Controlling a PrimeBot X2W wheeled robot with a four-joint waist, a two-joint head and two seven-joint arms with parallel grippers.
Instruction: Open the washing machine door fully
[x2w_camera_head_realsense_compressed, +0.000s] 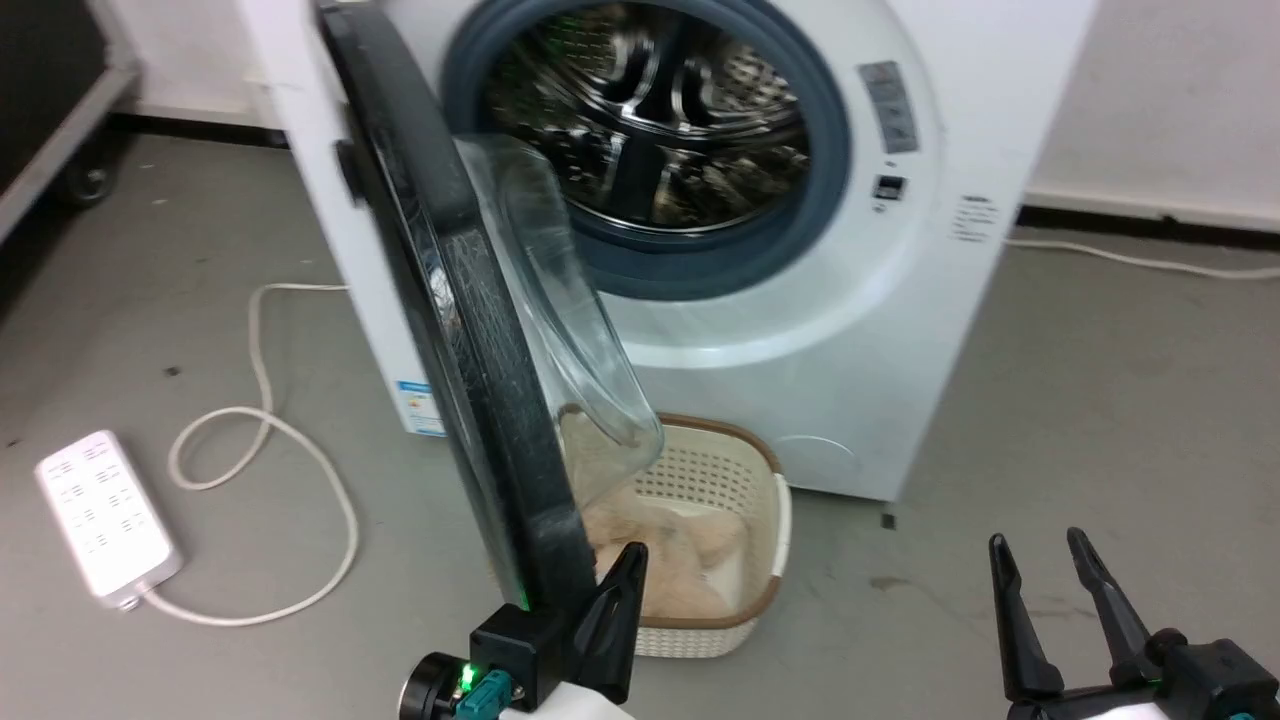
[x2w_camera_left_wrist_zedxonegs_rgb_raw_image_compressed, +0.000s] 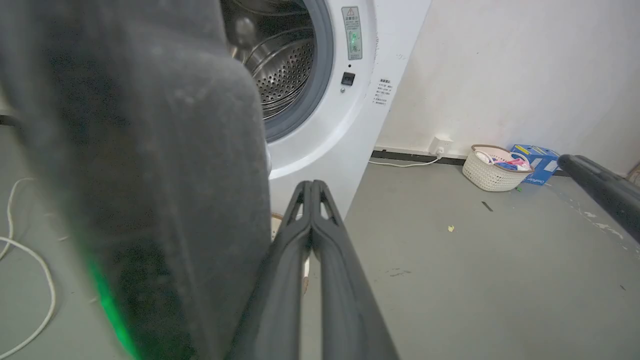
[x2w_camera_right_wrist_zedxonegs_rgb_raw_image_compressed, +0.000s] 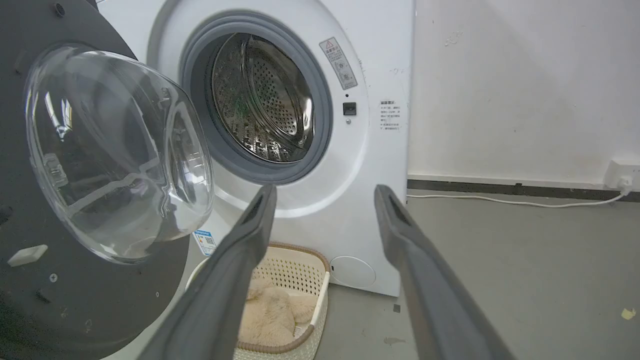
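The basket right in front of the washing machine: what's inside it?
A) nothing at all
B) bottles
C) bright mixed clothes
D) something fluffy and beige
D: the basket on the floor below the mouth of the washing machine holds a soft, fluffy beige bundle.

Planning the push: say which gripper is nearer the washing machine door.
Left. The left gripper, shut, sits beside the washing machine door, low down; the right gripper hangs open, apart, to its right.

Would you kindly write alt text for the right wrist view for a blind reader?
The washing machine door stands open at left, baring the steel drum of the washing machine; the open right gripper points toward a basket.
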